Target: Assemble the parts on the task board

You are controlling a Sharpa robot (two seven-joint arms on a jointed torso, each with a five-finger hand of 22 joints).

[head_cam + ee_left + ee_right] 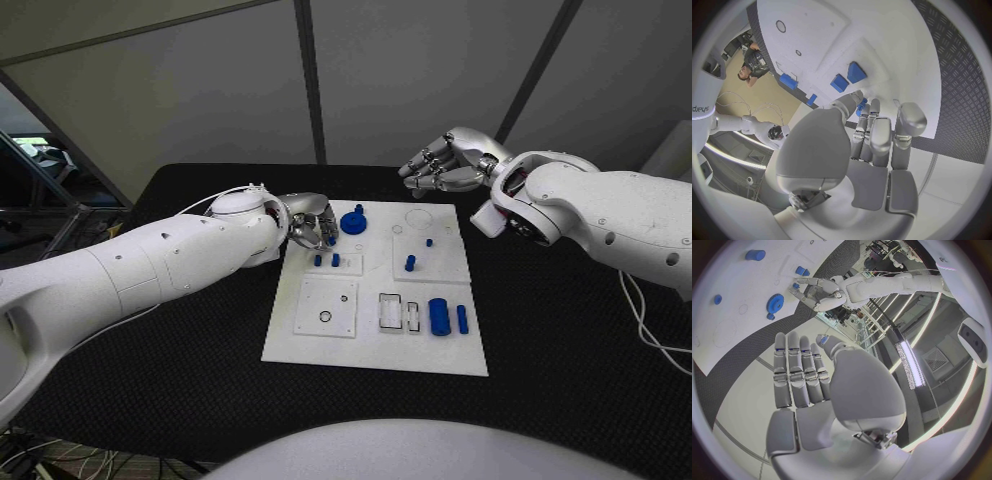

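The task board (378, 340) is lying in the middle of the black counter (577, 340), and everything else is placed here relative to it. The left hand (309, 222) is hovering over the board's far left corner, its fingers (873, 135) curling down together toward the surface; whether they are pinching anything cannot be told. Just beside that hand, toward the board's middle, a blue gear (353, 224) is sitting on the far edge area. Two small blue pegs (326, 260) are standing just nearer than the hand, on the board's left side. Two more blue pegs are standing right of the centre, and a large blue cylinder (438, 316) with a thinner blue pin (462, 319) beside it is lying toward the board's near right part. The right hand (450, 163) is hanging in the air beyond the board's far right corner, well apart from the parts, its fingers (795, 375) held straight, side by side, holding nothing.
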